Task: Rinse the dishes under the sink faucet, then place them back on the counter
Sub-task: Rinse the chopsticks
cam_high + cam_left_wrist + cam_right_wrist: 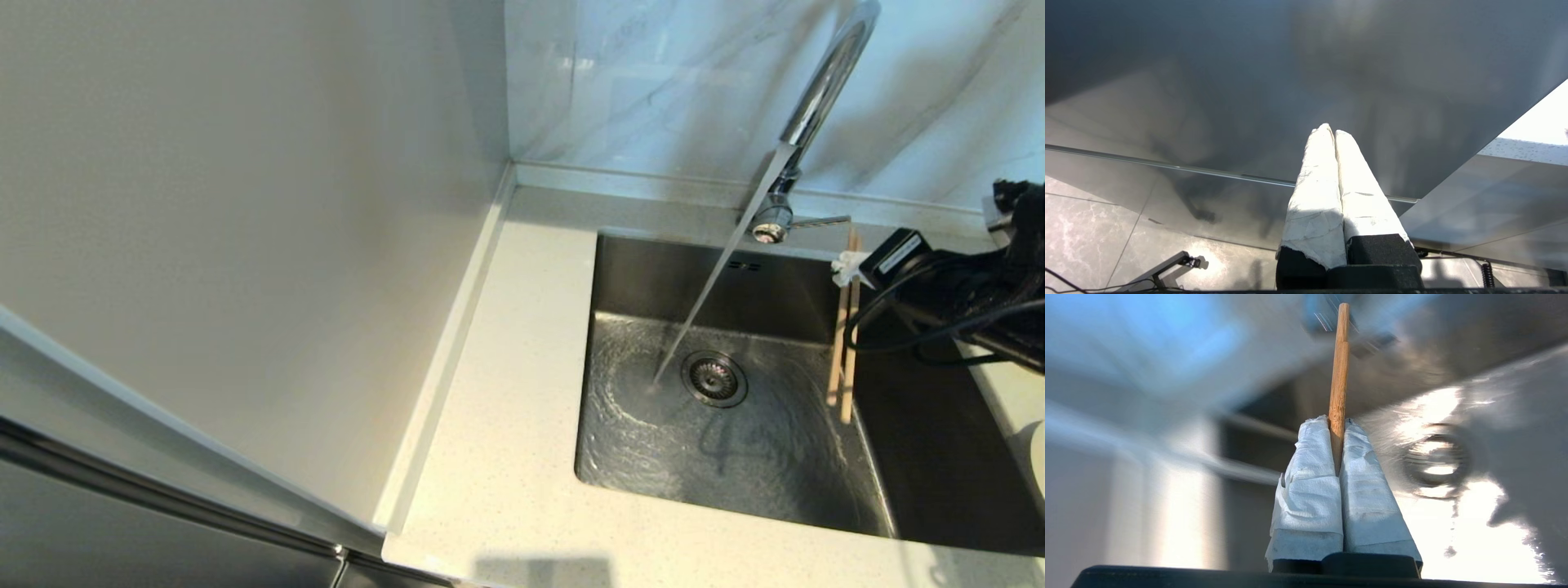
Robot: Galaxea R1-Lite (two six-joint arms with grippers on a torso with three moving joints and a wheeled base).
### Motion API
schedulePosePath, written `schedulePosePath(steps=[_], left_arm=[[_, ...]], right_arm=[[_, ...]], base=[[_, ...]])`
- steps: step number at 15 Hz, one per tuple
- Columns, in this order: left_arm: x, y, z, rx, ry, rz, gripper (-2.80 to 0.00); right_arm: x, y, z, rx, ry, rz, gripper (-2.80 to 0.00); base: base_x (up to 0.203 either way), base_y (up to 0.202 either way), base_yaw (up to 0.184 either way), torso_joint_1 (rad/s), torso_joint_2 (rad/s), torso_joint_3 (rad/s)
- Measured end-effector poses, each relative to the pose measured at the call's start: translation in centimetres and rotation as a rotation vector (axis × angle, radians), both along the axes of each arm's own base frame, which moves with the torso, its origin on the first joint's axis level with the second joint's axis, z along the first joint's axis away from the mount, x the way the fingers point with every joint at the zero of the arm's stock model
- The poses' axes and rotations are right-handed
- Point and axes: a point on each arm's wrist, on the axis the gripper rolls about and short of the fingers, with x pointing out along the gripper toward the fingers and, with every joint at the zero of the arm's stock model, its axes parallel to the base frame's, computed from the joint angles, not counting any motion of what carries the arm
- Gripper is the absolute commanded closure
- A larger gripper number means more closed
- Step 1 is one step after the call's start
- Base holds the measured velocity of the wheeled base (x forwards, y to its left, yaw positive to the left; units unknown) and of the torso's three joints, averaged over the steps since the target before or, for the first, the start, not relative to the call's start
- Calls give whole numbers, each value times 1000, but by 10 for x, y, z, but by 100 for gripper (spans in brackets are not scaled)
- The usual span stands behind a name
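Over the sink's right side, the right gripper (849, 265) reaches in level, clenched on upright chopsticks (843, 343), apparently two; left gripper (1334, 132) parked, fingers pressed together.

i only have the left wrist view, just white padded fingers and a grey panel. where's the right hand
Observer: The right hand is over the right side of the sink, by the faucet.
Operator: holding anything
Observer: Yes, it is shut on the chopsticks, which hang down into the basin.
Operator: water on?
Observer: Yes, a stream runs from the faucet and lands just left of the drain strainer.
Operator: are the sticks in the water
Observer: No, they hang well to the right of the stream, near the basin's right wall.
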Motion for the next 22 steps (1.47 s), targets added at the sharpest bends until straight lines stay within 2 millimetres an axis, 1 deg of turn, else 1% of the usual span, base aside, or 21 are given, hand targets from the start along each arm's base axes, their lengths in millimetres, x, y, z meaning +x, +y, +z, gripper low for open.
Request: schedulePosePath(steps=[1, 2, 3, 5, 8, 10, 12, 14, 17, 20, 22], left_arm=[[0, 0, 0, 0, 0, 0, 0], [0, 0, 0, 0, 0, 0, 0], [0, 0, 0, 0, 0, 0, 0], [0, 0, 0, 0, 0, 0, 0], [0, 0, 0, 0, 0, 0, 0], [0, 0, 0, 0, 0, 0, 0], [0, 0, 0, 0, 0, 0, 0], [0, 0, 0, 1, 0, 0, 0], [0, 0, 0, 0, 0, 0, 0], [0, 0, 0, 0, 0, 0, 0], [0, 0, 0, 0, 0, 0, 0]], right_arm=[[3, 0, 15, 100, 2, -23, 0], [5, -1, 24, 202, 20, -68, 0], [8, 0, 26, 287, 46, -133, 0], [18, 6, 20, 399, 56, -309, 0], [32, 10, 9, 461, -21, -619, 0], [37, 9, 15, 467, -127, -808, 0], [39, 12, 22, 465, -226, -930, 0], [37, 27, 24, 456, -275, -984, 0], [32, 61, 20, 469, -294, -946, 0], [31, 79, 23, 495, -327, -926, 0], [34, 86, 27, 518, -351, -912, 0]], base=[[0, 0, 0, 0, 0, 0], [0, 0, 0, 0, 0, 0], [0, 0, 0, 0, 0, 0], [0, 0, 0, 0, 0, 0], [0, 0, 0, 0, 0, 0], [0, 0, 0, 0, 0, 0], [0, 0, 0, 0, 0, 0], [0, 0, 0, 0, 0, 0], [0, 0, 0, 0, 0, 0], [0, 0, 0, 0, 0, 0], [0, 0, 0, 0, 0, 0]])
